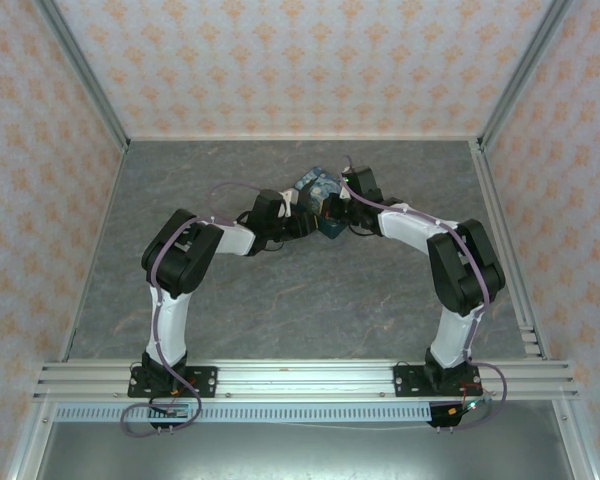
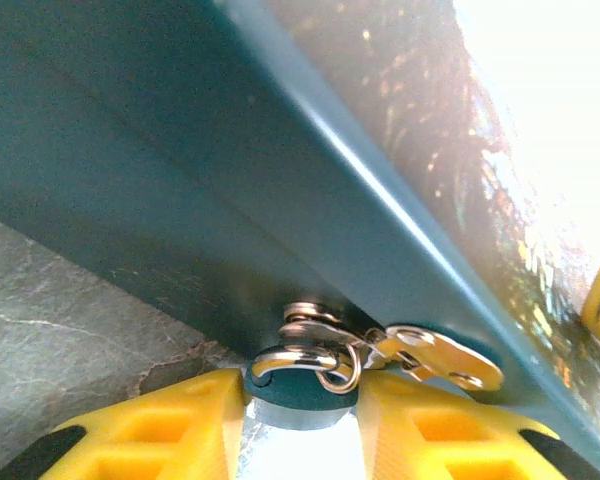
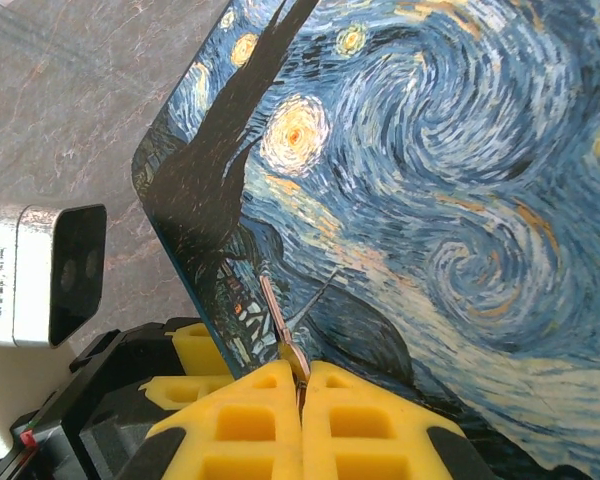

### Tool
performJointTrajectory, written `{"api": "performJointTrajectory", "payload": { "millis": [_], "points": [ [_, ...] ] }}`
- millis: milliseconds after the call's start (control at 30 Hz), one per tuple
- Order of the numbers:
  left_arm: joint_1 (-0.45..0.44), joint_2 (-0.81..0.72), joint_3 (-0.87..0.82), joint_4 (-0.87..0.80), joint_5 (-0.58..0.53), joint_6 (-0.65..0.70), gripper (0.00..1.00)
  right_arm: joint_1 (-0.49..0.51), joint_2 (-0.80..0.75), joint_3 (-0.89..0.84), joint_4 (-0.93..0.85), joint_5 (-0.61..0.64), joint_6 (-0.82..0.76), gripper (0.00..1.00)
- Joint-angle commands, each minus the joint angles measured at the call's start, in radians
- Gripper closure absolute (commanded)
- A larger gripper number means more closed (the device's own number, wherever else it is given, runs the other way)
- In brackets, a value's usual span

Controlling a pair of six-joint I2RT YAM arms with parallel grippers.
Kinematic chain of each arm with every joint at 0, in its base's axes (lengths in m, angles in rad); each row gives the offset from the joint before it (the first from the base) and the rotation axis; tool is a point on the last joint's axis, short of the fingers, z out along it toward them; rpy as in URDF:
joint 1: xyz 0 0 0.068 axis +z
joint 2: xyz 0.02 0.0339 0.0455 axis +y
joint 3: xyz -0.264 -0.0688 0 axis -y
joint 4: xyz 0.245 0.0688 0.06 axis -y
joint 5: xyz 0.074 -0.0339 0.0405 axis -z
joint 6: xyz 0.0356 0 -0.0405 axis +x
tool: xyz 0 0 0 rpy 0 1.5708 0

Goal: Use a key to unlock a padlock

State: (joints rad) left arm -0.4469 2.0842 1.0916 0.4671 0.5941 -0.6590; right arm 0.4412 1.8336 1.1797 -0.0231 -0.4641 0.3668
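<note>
The small teal padlock (image 2: 298, 392) sits between the yellow fingers (image 2: 180, 430) of my left gripper (image 2: 300, 425), which is part open around its body. Its metal shackle (image 2: 292, 360) hooks through a clasp on the blue side of the Starry Night tin (image 2: 180, 200). A ring hangs from the shackle. My right gripper (image 3: 302, 385) is shut on a thin key (image 3: 278, 315) whose blade points out over the tin's painted lid (image 3: 430, 200). In the top view both grippers, left (image 1: 305, 222) and right (image 1: 332, 212), meet at the tin (image 1: 315, 183).
The tin lies on a grey marble-patterned table (image 1: 280, 300), near the back middle. Patterned walls and metal rails (image 1: 300, 378) enclose the table. The left arm's white camera housing (image 3: 40, 270) and a yellow finger (image 3: 195, 350) sit close beside the tin's left edge.
</note>
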Motion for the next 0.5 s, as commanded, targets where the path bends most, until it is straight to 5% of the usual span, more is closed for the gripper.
{"api": "performJointTrajectory", "payload": {
  "millis": [0,467],
  "points": [
    [-0.033,0.053,0.027,-0.062,-0.034,-0.02,0.62,0.007,-0.006,-0.032,-0.042,-0.019,0.014,1.0],
    [-0.037,0.032,0.028,-0.061,-0.037,-0.045,0.74,0.005,-0.049,-0.042,-0.007,-0.015,0.01,1.0]
  ]
}}
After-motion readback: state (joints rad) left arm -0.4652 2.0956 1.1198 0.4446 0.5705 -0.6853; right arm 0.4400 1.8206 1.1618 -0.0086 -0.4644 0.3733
